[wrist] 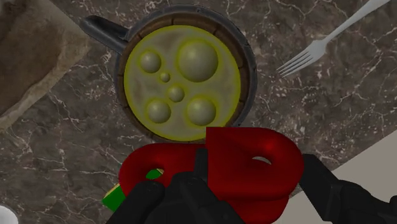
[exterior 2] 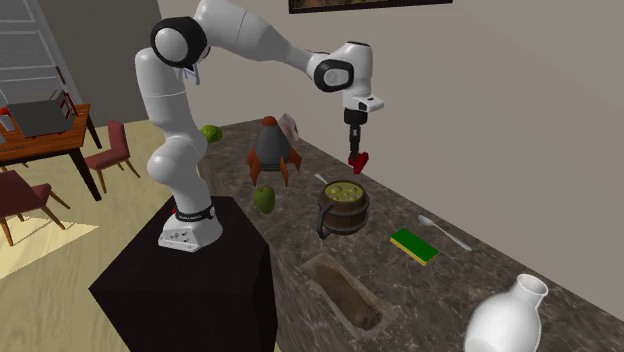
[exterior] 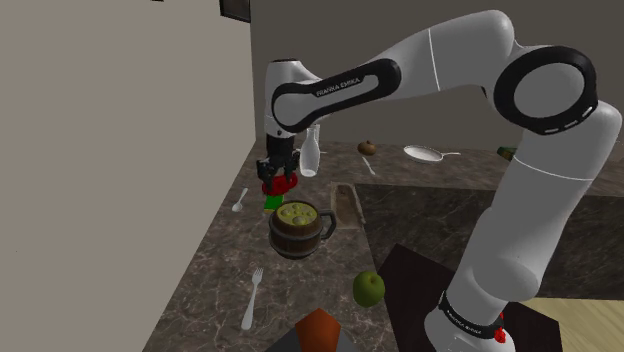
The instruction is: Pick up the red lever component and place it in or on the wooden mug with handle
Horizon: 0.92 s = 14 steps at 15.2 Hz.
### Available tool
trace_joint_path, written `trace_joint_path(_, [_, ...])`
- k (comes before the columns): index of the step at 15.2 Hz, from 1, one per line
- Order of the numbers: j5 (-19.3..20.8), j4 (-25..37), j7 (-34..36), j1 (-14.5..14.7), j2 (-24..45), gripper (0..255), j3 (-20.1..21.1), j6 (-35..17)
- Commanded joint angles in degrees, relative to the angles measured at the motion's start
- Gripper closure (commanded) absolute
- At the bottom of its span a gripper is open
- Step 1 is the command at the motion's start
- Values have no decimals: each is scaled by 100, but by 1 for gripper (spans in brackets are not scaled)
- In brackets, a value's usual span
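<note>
The red lever component (wrist: 229, 168) hangs in the air, clasped by my black gripper (wrist: 232, 197). In the shoulder view the red lever (exterior: 278, 184) sits under the gripper (exterior: 276, 172), above and to the left of the wooden mug (exterior: 298, 231). The mug (wrist: 184, 73) has a dark handle (wrist: 102, 30) and is filled with bubbly yellow-green liquid. From the second exterior view the lever (exterior 2: 357, 160) hovers just above the mug (exterior 2: 343, 206), slightly behind its rim.
A green sponge (exterior 2: 414, 246), forks (exterior: 251, 299) (exterior 2: 444, 232), a green apple (exterior: 368, 289), a white vase (exterior 2: 506, 319), a toy rocket (exterior 2: 270, 147) and a shallow brown tray share the dark marble counter (exterior: 215, 270). A wall runs along the counter's far side.
</note>
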<state>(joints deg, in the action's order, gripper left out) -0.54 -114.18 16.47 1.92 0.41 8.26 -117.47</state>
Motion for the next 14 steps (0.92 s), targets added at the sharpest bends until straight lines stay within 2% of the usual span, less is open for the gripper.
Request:
trace_joint_path(1, [-74,-504,-163,-64,-423,255,-61,-84])
trace_joint_path(5, [-165,-1280,-495,-174,-1170,255,-232,-111])
trace_joint_path(14, [-153,-1736,-488,-170,-916,255,-218,-820])
